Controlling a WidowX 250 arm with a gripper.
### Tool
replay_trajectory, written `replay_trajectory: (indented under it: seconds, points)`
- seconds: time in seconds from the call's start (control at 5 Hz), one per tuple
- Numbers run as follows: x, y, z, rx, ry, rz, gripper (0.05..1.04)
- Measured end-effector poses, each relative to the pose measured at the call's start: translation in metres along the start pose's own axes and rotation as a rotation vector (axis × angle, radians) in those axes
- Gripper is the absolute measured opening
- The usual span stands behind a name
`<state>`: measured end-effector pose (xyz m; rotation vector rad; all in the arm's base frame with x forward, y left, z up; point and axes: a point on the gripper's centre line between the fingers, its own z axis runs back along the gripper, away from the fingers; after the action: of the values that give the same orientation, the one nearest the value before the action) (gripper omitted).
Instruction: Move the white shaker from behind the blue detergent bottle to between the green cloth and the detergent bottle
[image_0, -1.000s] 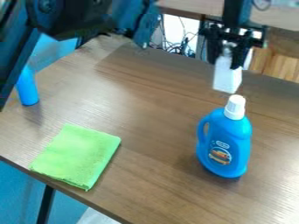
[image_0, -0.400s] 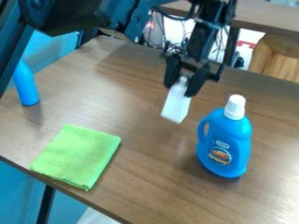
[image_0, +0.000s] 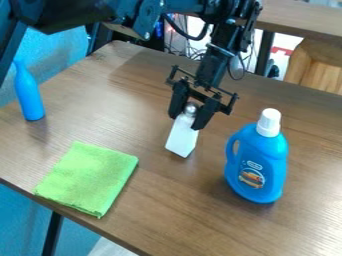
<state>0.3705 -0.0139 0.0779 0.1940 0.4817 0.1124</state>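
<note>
White bottle (image_0: 181, 138) is clamped by its neck in the black gripper (image_0: 188, 119), apart from the green cloth (image_0: 89, 177). Its long axis continues the gripper's line, tilted, with the base toward the cloth side (table (image_0: 177, 205) contact, I cannot tell).

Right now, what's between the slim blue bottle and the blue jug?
In the camera view, the white bottle, held tilted in the gripper. Can't tell whether its base touches the table.
</note>
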Motion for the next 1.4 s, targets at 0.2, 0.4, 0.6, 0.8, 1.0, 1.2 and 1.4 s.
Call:
replay_trajectory:
  seconds: [0.2,0.4,0.6,0.8,1.0,1.2,1.4]
  points:
    - [0.000,0.000,-0.002,-0.006,-0.019,0.005,0.600]
    - [-0.001,0.004,-0.003,-0.057,-0.052,0.000,0.640]
    - [-0.002,0.010,-0.003,-0.159,-0.112,0.065,0.934]
    - [-0.008,0.012,0.014,-0.219,-0.174,0.115,1.008]
    - [-0.011,0.013,0.023,-0.230,-0.210,0.150,1.005]
    - [-0.018,0.014,0.036,-0.205,-0.241,0.119,1.004]
    - [-0.038,-0.003,0.046,-0.161,-0.256,0.044,1.004]
